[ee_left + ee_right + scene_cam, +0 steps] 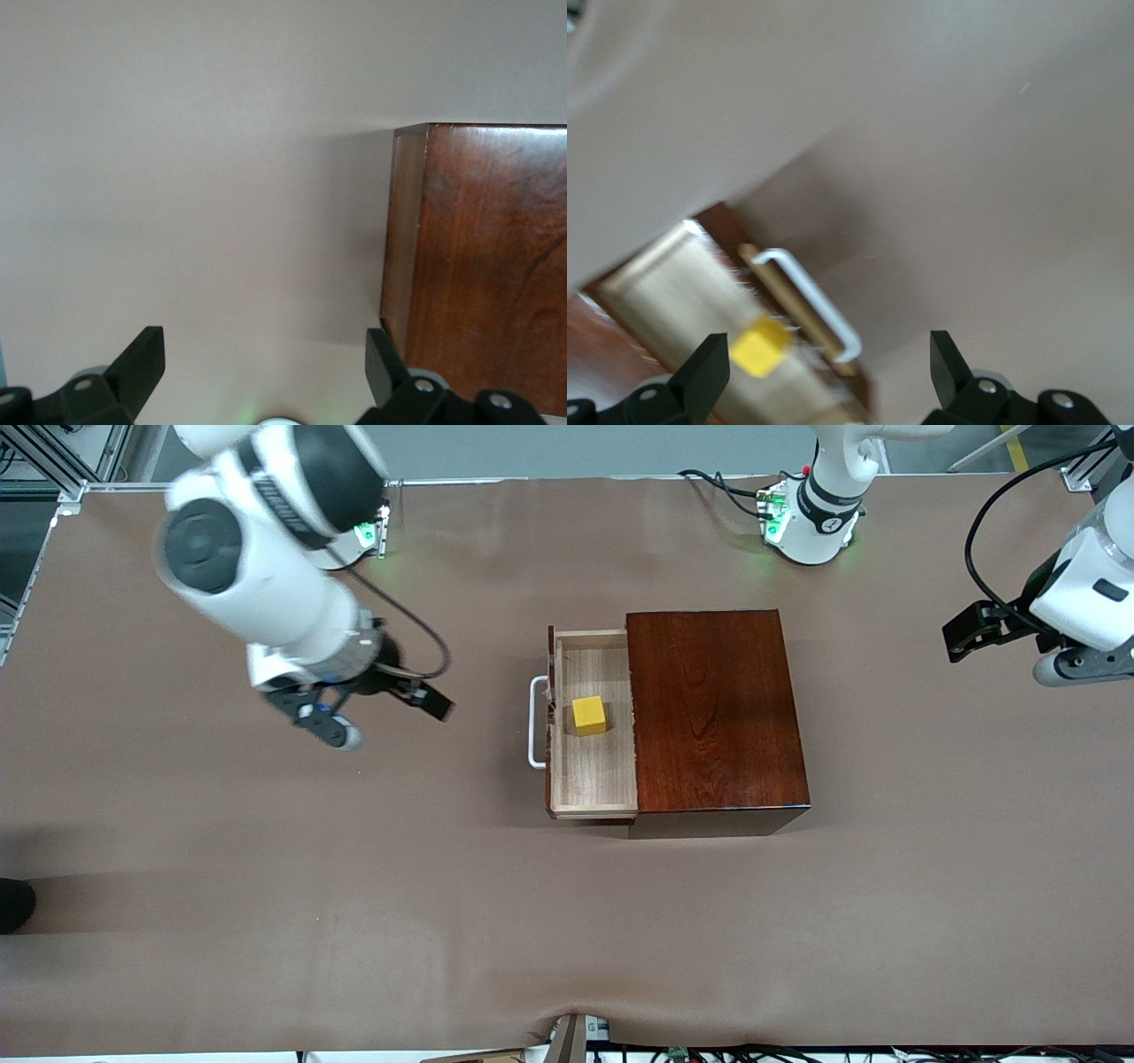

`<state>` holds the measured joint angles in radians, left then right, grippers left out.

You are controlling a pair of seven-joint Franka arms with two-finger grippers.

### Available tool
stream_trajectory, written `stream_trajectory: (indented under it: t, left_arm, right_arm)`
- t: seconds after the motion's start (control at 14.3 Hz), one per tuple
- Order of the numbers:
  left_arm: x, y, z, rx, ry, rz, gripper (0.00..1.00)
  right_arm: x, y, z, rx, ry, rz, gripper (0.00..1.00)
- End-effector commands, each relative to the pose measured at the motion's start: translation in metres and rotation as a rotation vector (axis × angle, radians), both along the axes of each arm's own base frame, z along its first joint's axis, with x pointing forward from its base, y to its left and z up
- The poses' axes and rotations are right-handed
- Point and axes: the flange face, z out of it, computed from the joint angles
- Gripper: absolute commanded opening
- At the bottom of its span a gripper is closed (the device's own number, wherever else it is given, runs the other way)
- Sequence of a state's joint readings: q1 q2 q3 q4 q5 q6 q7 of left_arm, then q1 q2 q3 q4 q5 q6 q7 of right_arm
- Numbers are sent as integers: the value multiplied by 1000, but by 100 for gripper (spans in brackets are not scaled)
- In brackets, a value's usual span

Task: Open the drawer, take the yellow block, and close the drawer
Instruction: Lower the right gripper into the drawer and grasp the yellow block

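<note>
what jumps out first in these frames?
The yellow block sits in the pulled-out drawer of the dark wooden box at mid-table, the white handle pointing toward the right arm's end. The right gripper, open and empty, hangs over bare table near that handle. The left gripper waits open at the left arm's end.

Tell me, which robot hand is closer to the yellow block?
The right gripper: it hangs open over the table off the handle end of the open drawer holding the yellow block. The left gripper waits open past the wooden box.
</note>
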<state>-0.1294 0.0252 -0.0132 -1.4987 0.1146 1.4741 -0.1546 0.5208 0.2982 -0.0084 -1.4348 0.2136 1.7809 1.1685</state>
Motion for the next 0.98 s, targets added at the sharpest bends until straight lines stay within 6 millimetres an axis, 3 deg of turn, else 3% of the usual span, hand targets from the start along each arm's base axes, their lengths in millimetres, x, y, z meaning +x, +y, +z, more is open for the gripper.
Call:
stream_trajectory:
  t: [0.0, 0.21, 0.42, 0.7, 0.91]
  left_arm:
    - [-24, 3, -7, -26, -27, -63, 100]
    - [-24, -5, 6, -82, -48, -78, 100]
    - [-24, -4, 10, -120, -46, -135, 100]
    - [-27, -3, 7, -118, -36, -136, 100]
    - [-29, -3, 6, -117, -23, -135, 100]
  right_arm:
    - [-6, 56, -32, 0, 20, -121, 100]
    - [-28, 97, -62, -75, 8, -41, 100]
    - [-22, 108, -86, -92, 14, -59, 100]
    - [-23, 131, -104, -71, 45, -381, 100]
    - [-29, 152, -132, -74, 73, -605, 100]
